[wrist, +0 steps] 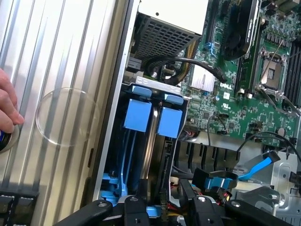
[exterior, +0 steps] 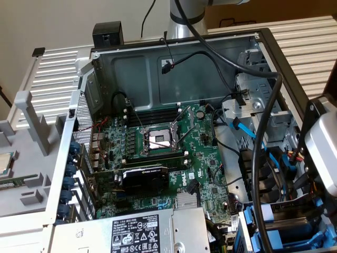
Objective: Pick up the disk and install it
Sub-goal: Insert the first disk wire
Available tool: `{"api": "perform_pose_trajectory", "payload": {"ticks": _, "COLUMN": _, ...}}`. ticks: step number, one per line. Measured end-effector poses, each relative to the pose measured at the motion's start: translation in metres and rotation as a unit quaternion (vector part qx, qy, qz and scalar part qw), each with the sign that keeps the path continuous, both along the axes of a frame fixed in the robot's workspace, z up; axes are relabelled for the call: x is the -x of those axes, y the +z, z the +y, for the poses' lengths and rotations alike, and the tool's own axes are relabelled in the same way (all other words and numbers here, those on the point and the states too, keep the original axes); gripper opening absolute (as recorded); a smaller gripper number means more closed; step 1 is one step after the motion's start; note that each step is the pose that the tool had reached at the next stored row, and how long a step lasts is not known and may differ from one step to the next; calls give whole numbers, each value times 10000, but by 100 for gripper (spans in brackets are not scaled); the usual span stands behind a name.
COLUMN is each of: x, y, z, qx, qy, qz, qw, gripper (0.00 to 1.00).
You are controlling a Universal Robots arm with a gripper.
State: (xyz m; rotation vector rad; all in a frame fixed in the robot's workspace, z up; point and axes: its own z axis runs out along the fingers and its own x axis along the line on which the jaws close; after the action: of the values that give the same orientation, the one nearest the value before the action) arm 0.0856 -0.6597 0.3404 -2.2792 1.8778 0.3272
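Note:
My gripper point(wrist: 162, 214) hangs right over the drive bay point(wrist: 141, 155) at the case's corner, with its black links along the frame's edge. In the bay, two bright blue plastic tabs point(wrist: 138, 115) stand side by side, and a thin silver-grey metal edge point(wrist: 149, 155) runs down between them. The disk's white label is hidden, so I cannot tell whether that edge is the disk. In the exterior view the gripper's grey-white body point(exterior: 321, 145) sits at the right, above the blue-railed bays point(exterior: 253, 232).
The open case holds the motherboard point(exterior: 158, 153), a black graphics card point(exterior: 145, 179) and the grey power supply point(exterior: 142, 232). Black cables point(exterior: 263, 158) and a blue ribbon cable point(wrist: 254, 167) lie beside the bay. A small processor chip point(exterior: 4, 163) rests outside. A person's hand point(wrist: 7, 108) touches the ribbed panel.

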Motion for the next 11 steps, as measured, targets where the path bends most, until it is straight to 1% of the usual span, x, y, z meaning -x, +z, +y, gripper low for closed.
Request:
{"api": "perform_pose_trajectory", "payload": {"ticks": 2, "x": 0, "y": -1, "z": -1, "qx": -1, "qy": 0, "qz": 0, "qw": 10000, "gripper": 40}}
{"api": "perform_pose_trajectory", "payload": {"ticks": 11, "x": -1, "y": -22, "z": -1, "qx": -45, "qy": 0, "qz": 0, "qw": 10000, "gripper": 40}}
